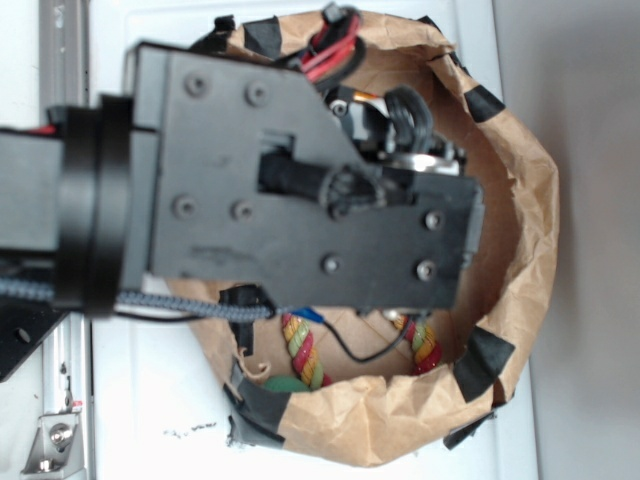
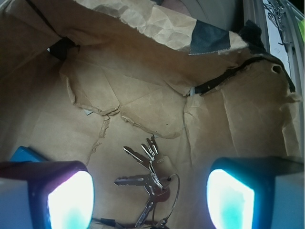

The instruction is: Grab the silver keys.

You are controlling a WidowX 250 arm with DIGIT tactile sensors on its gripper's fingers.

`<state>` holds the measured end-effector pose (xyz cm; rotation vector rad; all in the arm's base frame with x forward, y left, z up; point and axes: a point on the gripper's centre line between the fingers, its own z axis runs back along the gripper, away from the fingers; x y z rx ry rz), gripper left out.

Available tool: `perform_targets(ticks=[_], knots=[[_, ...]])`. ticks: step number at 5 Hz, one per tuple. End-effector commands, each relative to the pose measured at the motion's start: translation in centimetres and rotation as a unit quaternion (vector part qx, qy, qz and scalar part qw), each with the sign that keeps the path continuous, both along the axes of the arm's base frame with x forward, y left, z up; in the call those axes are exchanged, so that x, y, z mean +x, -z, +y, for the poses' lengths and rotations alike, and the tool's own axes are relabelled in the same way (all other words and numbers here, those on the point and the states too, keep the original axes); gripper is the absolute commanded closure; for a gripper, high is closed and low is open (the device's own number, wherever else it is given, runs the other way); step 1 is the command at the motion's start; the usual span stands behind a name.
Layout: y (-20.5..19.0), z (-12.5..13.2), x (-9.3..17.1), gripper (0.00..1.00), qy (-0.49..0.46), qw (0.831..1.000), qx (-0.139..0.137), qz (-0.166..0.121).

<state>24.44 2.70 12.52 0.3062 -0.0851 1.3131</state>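
The silver keys (image 2: 148, 179) lie fanned out from one ring on the brown paper floor of the bag, with a thin wire loop at their right. In the wrist view they sit between the two fingers, a little below the gripper (image 2: 150, 200). The jaws stand wide open, with the left finger (image 2: 66, 200) and the right finger (image 2: 236, 198) on either side of the keys and nothing held. In the exterior view the black arm and wrist (image 1: 300, 190) cover the bag's middle, so the keys are hidden there.
The brown paper bag (image 1: 520, 220) has crumpled walls with black tape patches (image 1: 487, 360). A blue block corner (image 2: 26, 155) shows just above the left finger. A coloured rope (image 1: 305, 350) and a red item (image 1: 335, 55) lie inside the bag.
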Motion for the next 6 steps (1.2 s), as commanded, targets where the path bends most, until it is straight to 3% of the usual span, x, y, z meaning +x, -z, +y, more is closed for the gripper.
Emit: perform_targets(ticks=[1,3,4,6], knots=[[-1.4,0.9,-0.7,0.00,-0.015,1.000,0.004,-0.023],[1.9,-0.3,-2.3,0.00,0.018,0.999,-0.024,-0.038],[2.3,-0.8,-2.1,0.00,0.024,0.998,-0.029,-0.059],[1.5,-2.2,1.0,0.00,0.001,0.999,-0.034,-0.039]])
